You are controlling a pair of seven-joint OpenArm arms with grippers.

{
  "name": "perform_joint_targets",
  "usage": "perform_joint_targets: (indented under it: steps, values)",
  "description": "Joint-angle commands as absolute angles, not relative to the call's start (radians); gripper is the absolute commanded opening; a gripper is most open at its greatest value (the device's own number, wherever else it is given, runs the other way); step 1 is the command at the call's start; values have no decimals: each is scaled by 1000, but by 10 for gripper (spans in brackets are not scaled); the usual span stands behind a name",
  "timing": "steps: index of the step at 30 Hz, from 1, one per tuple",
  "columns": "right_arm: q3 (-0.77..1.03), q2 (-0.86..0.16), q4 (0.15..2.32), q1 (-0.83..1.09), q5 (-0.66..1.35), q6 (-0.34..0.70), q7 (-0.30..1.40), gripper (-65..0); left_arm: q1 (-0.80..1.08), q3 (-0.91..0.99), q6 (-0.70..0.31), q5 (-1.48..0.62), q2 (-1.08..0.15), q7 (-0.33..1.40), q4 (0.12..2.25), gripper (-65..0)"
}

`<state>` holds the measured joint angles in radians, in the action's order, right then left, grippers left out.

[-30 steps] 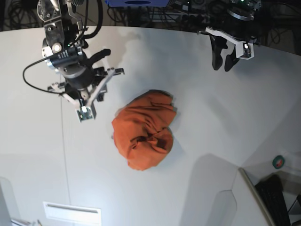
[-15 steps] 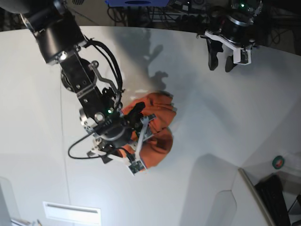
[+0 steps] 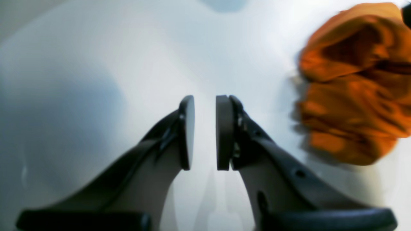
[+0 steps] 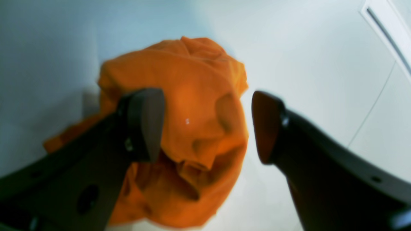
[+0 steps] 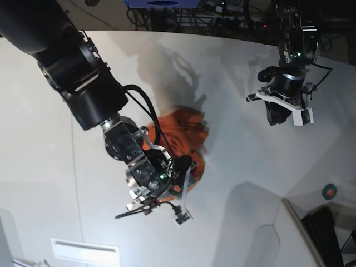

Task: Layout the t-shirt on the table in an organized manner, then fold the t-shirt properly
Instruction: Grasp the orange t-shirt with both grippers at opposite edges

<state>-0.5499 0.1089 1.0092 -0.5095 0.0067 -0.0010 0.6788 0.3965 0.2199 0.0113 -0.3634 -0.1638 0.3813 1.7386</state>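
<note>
The soft orange t-shirt (image 5: 181,136) is lying in a crumpled ball near the middle of the big white desk (image 5: 233,72), not spread out at all. The right hand (image 4: 205,125) is hanging over the ball with its two black fingers standing wide apart. In the right wrist view one finger (image 4: 144,123) is just over the cloth, and the other is out over bare desk. It is not holding anything yet. In the base view this arm is covering the lower left part of the shirt.

The left hand (image 3: 205,131) is up in the upper right of the base view, well away from the shirt. Its two narrow black fingers are sitting close together with a thin gap between them, and nothing is in that gap.

What could go wrong? The shirt is bunched up, so the right hand may be pinching many layers at once and lifting the whole lump. Then it would not open out flat. The pictures are blurry, so I cannot tell which part of the shirt is under the fingers.

A second ago the right hand was out at the upper left of the desk, beside the shirt. The left hand was wider then and is drawing in now.
</note>
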Motion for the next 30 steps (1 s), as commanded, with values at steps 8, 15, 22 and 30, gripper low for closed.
perform_joint_targets:
  steps: [8, 15, 22, 30]
  values:
    - [-615, 131, 900, -585, 2, -5, 572, -239, 421, 325, 4, -363, -174, 360, 1748, -650]
    - [-641, 128, 845, -524, 2, -5, 573, -276, 430, 429, 4, -360, -157, 361, 1739, -650]
    - [-608, 47, 1178, -266, -2, -5, 575, -650, 421, 512, 4, -361, -145, 360, 1661, -650]
    - [-605, 24, 1445, -64, -4, -5, 650, -623, 421, 518, 4, -361, -150, 358, 1633, -650]
